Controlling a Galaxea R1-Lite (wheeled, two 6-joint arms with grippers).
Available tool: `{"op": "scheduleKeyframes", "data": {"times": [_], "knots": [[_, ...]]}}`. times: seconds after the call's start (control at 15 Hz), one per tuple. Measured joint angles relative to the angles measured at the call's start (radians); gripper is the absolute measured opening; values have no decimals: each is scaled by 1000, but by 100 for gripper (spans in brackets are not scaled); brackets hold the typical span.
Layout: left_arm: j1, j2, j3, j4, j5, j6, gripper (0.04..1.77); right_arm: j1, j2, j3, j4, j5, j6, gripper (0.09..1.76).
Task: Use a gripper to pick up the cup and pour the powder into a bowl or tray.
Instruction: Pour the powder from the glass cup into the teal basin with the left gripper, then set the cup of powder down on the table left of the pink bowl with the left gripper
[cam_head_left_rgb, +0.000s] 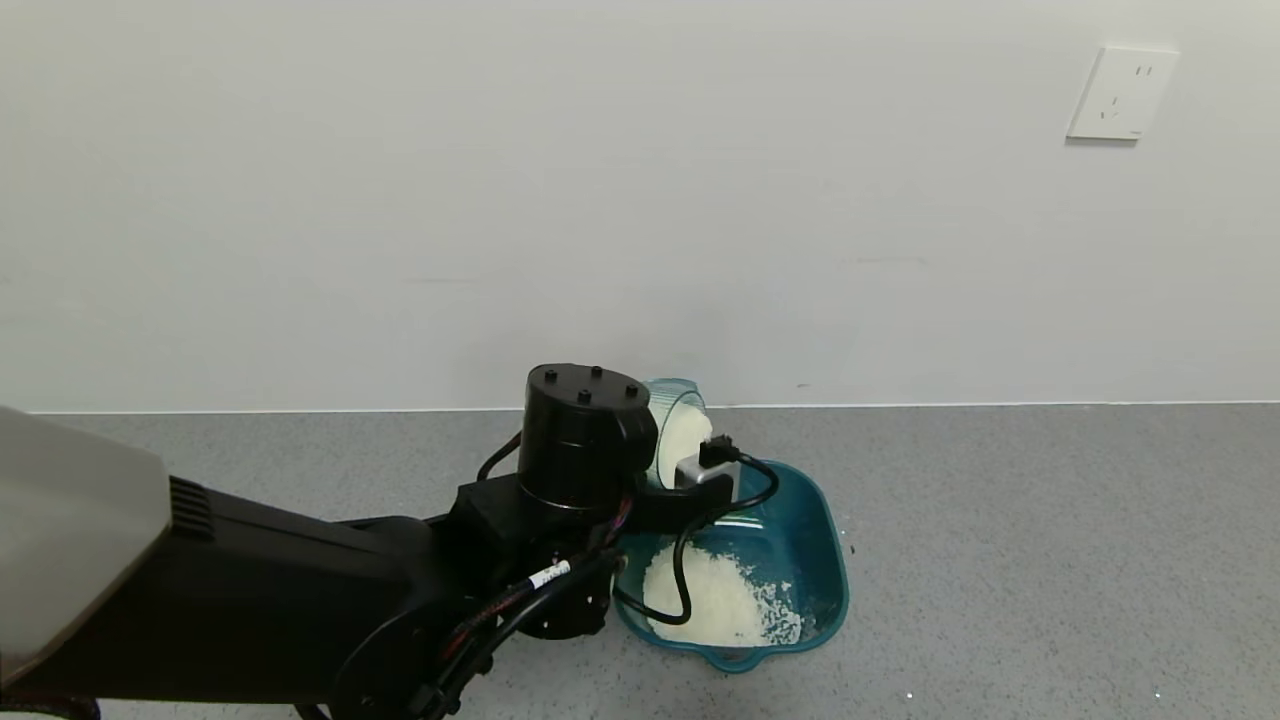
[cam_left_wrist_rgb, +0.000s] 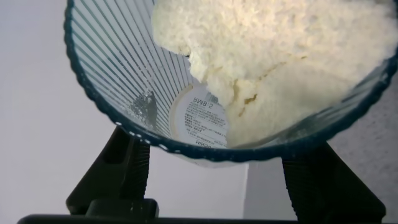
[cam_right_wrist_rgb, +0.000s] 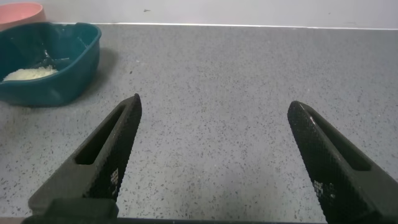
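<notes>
We see the left gripper (cam_head_left_rgb: 690, 470) raised above the far left corner of the basin (cam_head_left_rgb: 825, 560), its black fingers (cam_left_wrist_rgb: 124, 174) pinching the cup (cam_head_left_rgb: 675, 425) from both sides. The cup is tipped well over, its mouth turned back toward the arm and its base toward the wall (cam_head_left_rgb: 640, 200), so that it hangs over the basin's rim rather than standing on anything. In the left wrist view we look straight into the cup (cam_left_wrist_rgb: 124, 68): its ribbed sides are clear on one side, a round printed label shows through the bottom, and a clumpy mass of powder (cam_left_wrist_rgb: 280, 56) clings to the other side and reaches the lip. In the head view the same powder (cam_head_left_rgb: 685, 430) shows white inside the tilted cup. A heap of powder (cam_head_left_rgb: 715, 595) already lies in the basin, piled toward its near left part, with thinner scatter spreading toward the right wall. The basin rests on the grey speckled surface (cam_head_left_rgb: 1000, 560), near the wall. A few white specks lie on the surface just beside the basin. The right gripper (cam_right_wrist_rgb: 214, 162) hovers high over the surface well apart from the basin (cam_right_wrist_rgb: 62, 74), its fingers spread wide with nothing between them. From that view a pink bowl (cam_right_wrist_rgb: 18, 12) peeks out just behind the basin.
</notes>
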Motion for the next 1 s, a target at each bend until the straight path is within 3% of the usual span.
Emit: {"op": "scheduleKeyframes", "data": {"times": [1.0], "knots": [[23,-25,-3,-8,-4,-767,123,0,0,0,0,0,0,171]]}}
